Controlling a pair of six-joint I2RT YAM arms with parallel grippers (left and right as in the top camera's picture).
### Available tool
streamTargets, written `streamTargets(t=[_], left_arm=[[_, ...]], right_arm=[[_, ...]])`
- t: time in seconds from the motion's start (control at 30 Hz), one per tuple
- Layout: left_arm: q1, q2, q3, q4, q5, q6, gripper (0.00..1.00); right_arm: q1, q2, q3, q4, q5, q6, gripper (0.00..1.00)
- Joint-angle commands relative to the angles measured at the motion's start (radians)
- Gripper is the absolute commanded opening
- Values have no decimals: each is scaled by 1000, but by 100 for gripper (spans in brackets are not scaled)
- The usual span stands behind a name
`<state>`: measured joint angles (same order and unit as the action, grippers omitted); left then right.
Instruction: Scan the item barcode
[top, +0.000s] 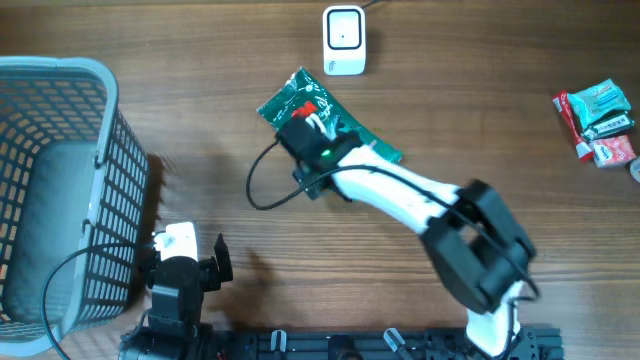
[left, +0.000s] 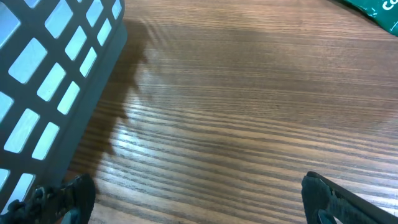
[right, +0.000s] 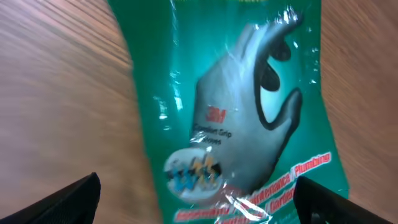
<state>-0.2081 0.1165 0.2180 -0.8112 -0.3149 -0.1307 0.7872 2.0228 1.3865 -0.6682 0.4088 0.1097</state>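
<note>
The item is a flat green packet (top: 290, 98) printed with a grey glove, lying on the wooden table just below a white barcode scanner (top: 344, 40). My right gripper (top: 305, 130) hovers over the packet's middle. In the right wrist view the packet (right: 236, 112) fills the frame and the right gripper (right: 199, 196) is open, one black fingertip on each side of it and nothing pinched. No barcode shows on this face. My left gripper (top: 186, 248) rests open near the front edge, beside the basket; its view shows bare wood between the left gripper (left: 196, 202) fingertips.
A grey mesh basket (top: 125, 200) stands at the left, its wall (left: 50, 81) close to my left gripper. Several small packets (top: 598, 120) lie at the far right. A black cable (top: 262, 185) loops off the right wrist. A corner of the green packet (left: 373, 9) shows in the left wrist view.
</note>
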Motion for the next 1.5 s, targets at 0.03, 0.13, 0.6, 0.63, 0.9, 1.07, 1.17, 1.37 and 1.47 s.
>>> streamTargets(t=[0.03,0.13,0.6,0.63,0.9,1.07,1.17,1.37,1.47], left_arm=[[5,-5,-9,-1,8,19,100],[5,-5,-9,-1,8,19,100],[5,-5,-9,-1,8,19,100],[5,-5,-9,-1,8,19,100],[5,-5,-9,-1,8,19,100],[5,-5,-9,-1,8,19,100],[5,-5,-9,-1,8,19,100],[5,-5,-9,-1,8,19,100],[6,-5,-9,-1,8,19,100]], right_arm=[[19,93,8,6,208,-31,100],[19,143,8,36,294,-33,100],[-56,381,21,-129,-288,-45,4],[-65,380,37,-154,-323,-47,4],[-78,178,280,-459,-587,-40,4],[-81,61,282,-439,-206,-7,100],[-100,64,259,-362,-184,-119,100],[-192,103,216,-219,-255,-322,100],[-211,150,216,-177,-273,-361,100]])
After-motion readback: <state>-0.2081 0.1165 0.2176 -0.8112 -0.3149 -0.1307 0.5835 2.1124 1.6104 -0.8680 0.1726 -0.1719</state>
